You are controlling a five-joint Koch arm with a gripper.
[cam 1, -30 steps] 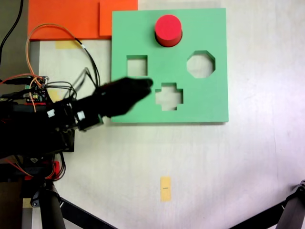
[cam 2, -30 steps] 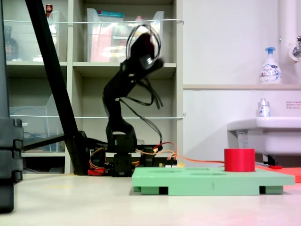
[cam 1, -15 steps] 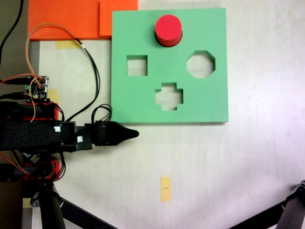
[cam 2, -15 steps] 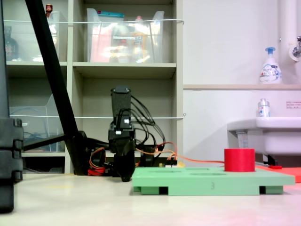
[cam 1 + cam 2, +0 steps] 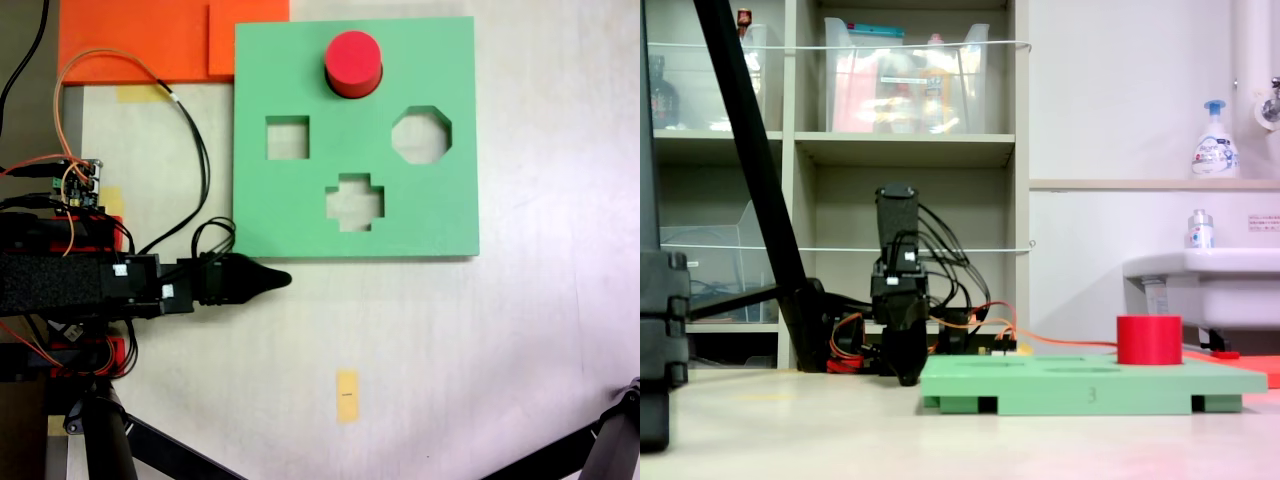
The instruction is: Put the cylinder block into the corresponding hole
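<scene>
Cylinder block (image 5: 353, 62) sat in its round hole while the arm had withdrawn, its claw (image 5: 272, 280) closed, empty.

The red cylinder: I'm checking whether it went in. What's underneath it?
The red cylinder stands upright on the green board, its lower part apparently sunk in. Any circular hole beneath is covered, so unseen.

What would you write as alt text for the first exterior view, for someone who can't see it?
Overhead view: a red cylinder block stands in the circular cutout at the top edge of a square green foam board, which also has empty square, octagon and cross cutouts. The black gripper lies off the board's lower left corner, tip pointed right, holding nothing.
</scene>
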